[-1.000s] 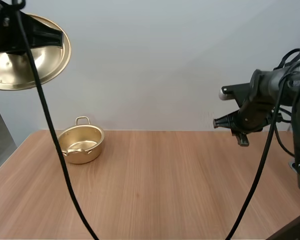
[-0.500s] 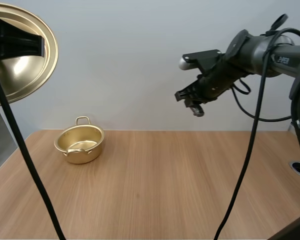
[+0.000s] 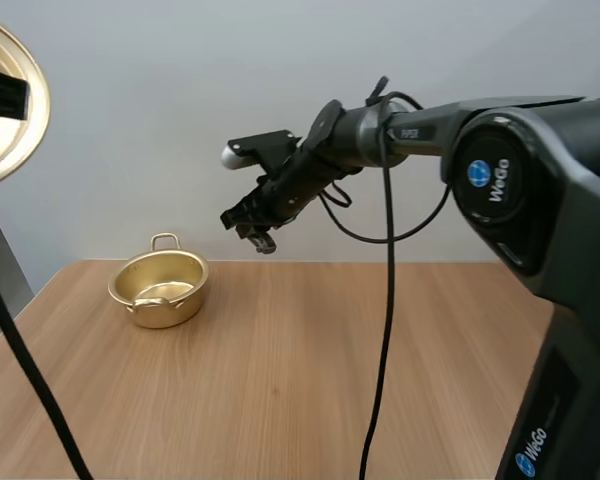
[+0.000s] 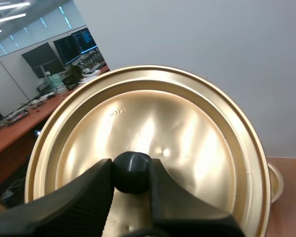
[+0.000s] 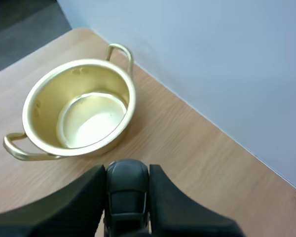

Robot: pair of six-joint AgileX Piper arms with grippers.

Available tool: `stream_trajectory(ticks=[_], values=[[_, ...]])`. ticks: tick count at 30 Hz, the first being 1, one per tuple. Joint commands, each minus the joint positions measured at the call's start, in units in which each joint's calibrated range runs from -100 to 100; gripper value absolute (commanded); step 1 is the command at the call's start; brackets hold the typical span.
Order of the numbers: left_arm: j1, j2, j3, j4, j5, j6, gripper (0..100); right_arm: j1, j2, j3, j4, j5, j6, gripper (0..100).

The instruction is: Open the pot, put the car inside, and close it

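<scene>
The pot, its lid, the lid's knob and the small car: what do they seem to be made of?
The pot: thin metal, gold-coloured and polished; its inside shines and reflects light. The lid: the same golden metal, with bright reflections. The knob: black and glossy, probably plastic. The car: dark and slightly glossy, likely plastic, though painted metal is possible.

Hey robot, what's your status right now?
Left gripper holds lid high. Right gripper holds car near open pot. Nothing blocking.

Soft, even light, bright throughout. Pale streaks of glare cross the gold lid (image 4: 197,148), and the floor of the pot (image 5: 91,121) shines whitish.
</scene>
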Motion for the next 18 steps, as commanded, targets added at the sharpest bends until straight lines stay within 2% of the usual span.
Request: stream_trajectory(ticks=[1, 16, 18], values=[[0.03, -0.7, 0.0, 0.9, 0.1, 0.1, 0, 1.4, 4.1, -3.0, -2.1, 0.0, 0.0, 0], [0.03, -3.7, -0.2, 0.9, 0.1, 0.1, 0, 7.6, 13.8, -20.2, -2.3, 3.6, 1.7, 0], [0.03, -4.0, -0.2, 0.8, 0.1, 0.1, 0, 8.5, 15.3, -22.4, -4.0, 4.4, 3.2, 0]])
